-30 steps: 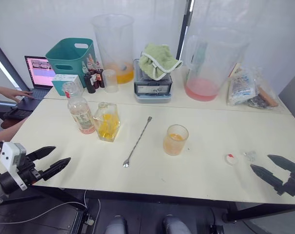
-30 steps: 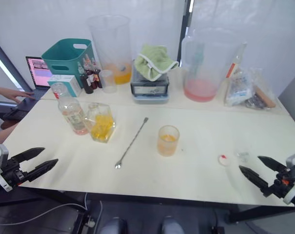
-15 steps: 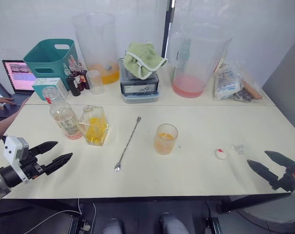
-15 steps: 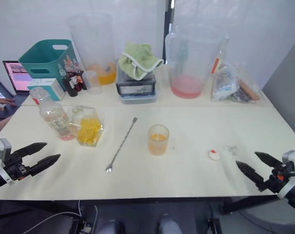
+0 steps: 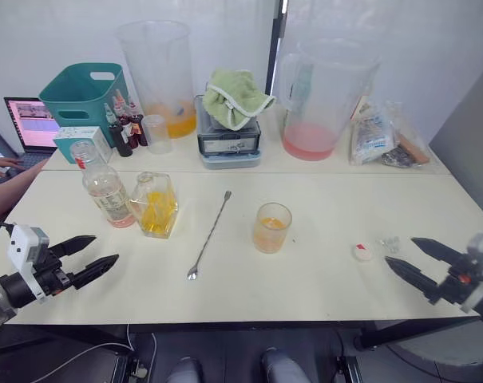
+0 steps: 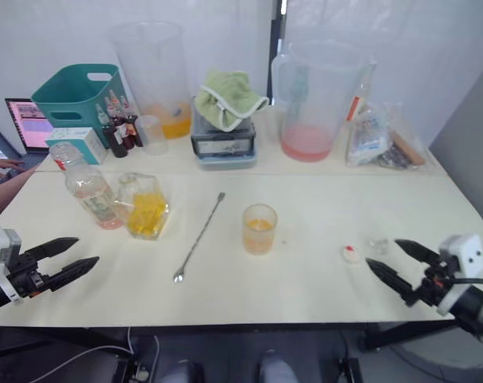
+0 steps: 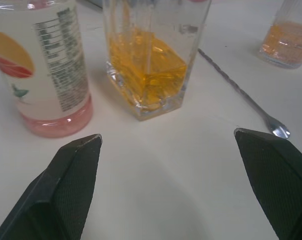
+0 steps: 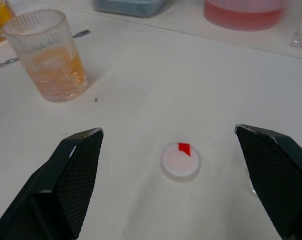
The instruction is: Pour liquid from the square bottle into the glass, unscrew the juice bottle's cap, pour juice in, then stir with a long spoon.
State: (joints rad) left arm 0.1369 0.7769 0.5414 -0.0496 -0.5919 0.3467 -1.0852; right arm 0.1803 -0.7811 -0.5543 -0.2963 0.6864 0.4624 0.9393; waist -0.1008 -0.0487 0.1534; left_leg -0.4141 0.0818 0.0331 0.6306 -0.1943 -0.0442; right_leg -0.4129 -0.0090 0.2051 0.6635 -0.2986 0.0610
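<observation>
The left gripper (image 5: pixel 89 255) hangs over the near left edge of the table (image 5: pixel 321 295), far to the left of the glass (image 5: pixel 271 228). Its jaws are spread wide and hold nothing; its wrist view shows both fingertips well apart above bare tabletop.

Left of the glass, and farther back, the juice bottle (image 5: pixel 105 190) stands upright with its neck open and only a little pink drink at the bottom. Just beside it, nearer the glass, stands the square bottle (image 5: pixel 154 206), partly full of yellow-orange liquid. Between that bottle and the glass the long spoon (image 5: pixel 209 235) lies flat on the table, bowl toward the near edge.

The glass is upright near the middle of the table with orange liquid in its lower part.

To its right, well apart, the white cap (image 8: pixel 180 161) lies on the table, red mark up.

Right of the cap, the right gripper (image 6: pixel 390 266) points at it with jaws spread wide, empty, touching nothing.
</observation>
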